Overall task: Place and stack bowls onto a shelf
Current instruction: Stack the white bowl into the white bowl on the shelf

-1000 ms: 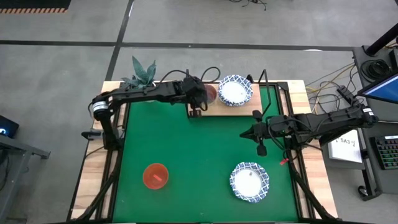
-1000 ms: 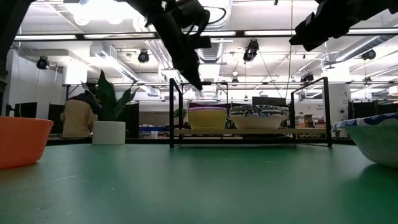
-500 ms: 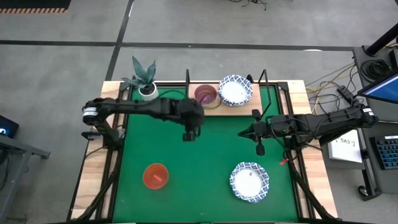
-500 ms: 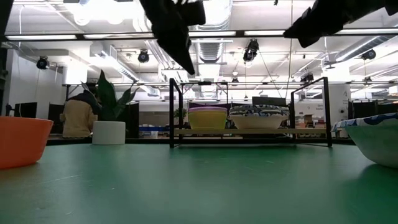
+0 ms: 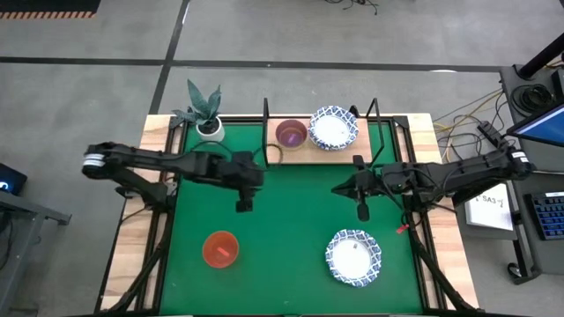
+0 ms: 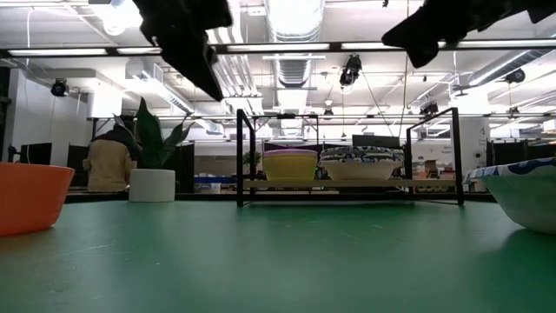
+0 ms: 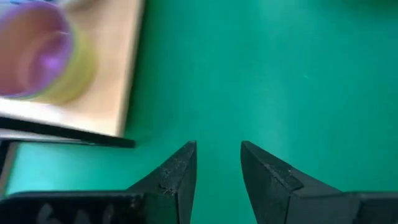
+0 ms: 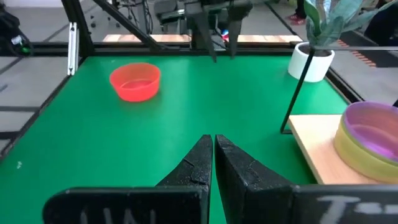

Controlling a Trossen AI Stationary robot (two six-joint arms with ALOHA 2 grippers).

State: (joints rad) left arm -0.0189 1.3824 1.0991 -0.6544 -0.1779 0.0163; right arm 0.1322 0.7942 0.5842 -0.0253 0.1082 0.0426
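On the wooden shelf at the table's far edge, a purple bowl sits nested in a yellow bowl. Beside it stands a white blue-rimmed bowl. A red bowl rests on the mat near left, and a second white patterned bowl near right. My left gripper hangs open above the mat, between the shelf and the red bowl; in its wrist view the left gripper has the purple bowl off to the side. My right gripper is shut and hovers over the mat's right half.
A white pot with a green plant stands at the far left corner, next to the shelf. Black uprights rise at the shelf's corners. The green mat lies bare between the red bowl and the white patterned bowl. A person sits behind the table.
My left gripper has pulled back from the purple bowl on the shelf, moving toward the table's near left over the mat. The purple bowl stays on the shelf in the yellow one. My right gripper has drifted slightly toward the table's left.
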